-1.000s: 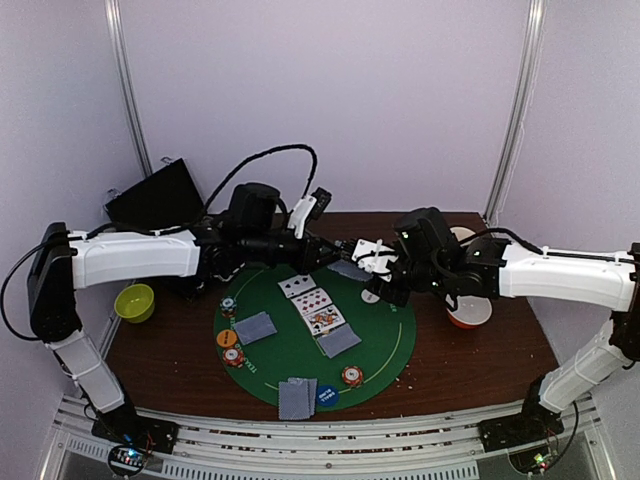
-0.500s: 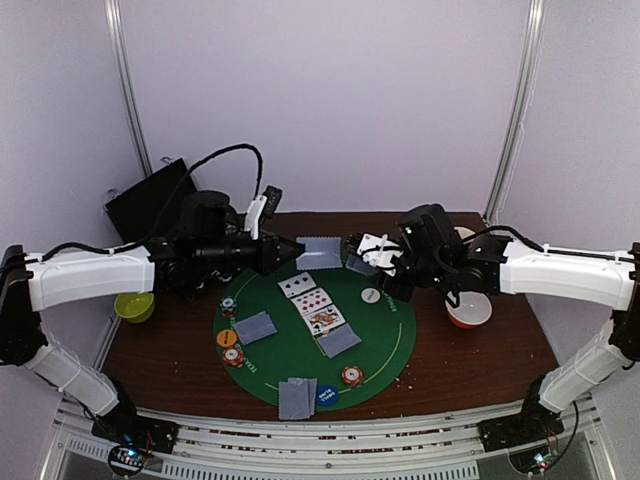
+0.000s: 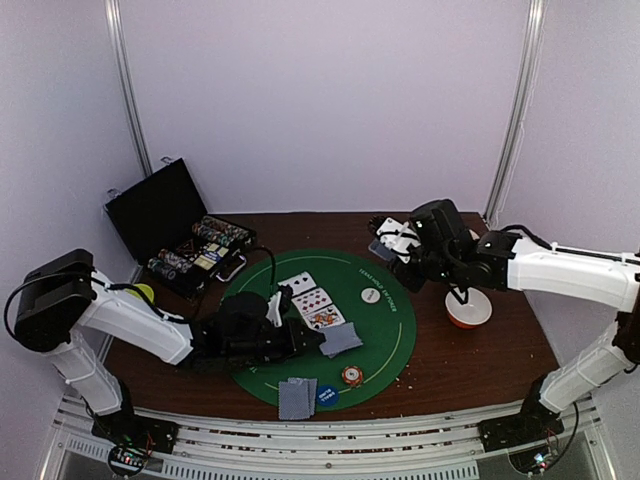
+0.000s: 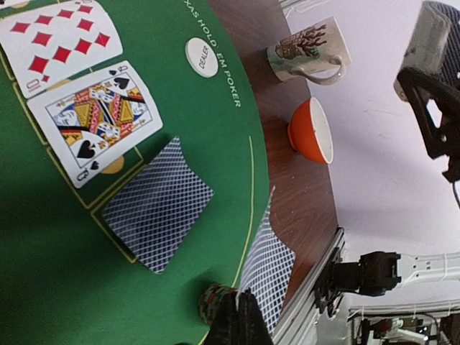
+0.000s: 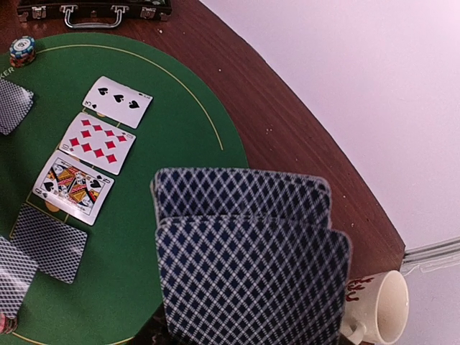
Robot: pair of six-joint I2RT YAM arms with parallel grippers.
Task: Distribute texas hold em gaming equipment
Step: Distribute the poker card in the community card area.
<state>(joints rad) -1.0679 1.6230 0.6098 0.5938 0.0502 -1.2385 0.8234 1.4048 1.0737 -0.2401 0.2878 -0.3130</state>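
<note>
My left gripper [image 3: 312, 340] hovers low over the green round mat [image 3: 385, 335], shut on one lattice-backed card [image 4: 272, 262] held on edge. Just right of it a face-down card [image 4: 154, 205] lies on the mat [image 4: 43, 237], and a chip stack [image 4: 214, 305] sits right under the fingertips. Three face-up cards [image 3: 310, 300] lie in the mat's middle. My right gripper [image 3: 392, 250] is shut on the fanned deck [image 5: 248, 259] above the mat's back right edge. The white dealer disc [image 3: 371, 295] lies near it.
A pair of face-down cards [image 3: 296, 397] and a blue disc [image 3: 326, 395] lie at the mat's front. An open chip case [image 3: 185, 240] stands back left. An orange-and-white bowl [image 3: 468, 308] and a beige mug [image 5: 377, 309] stand right of the mat.
My left arm has swung from the back, where it met the deck, down to the front of the mat with one card. My right arm has drawn back to the right.
</note>
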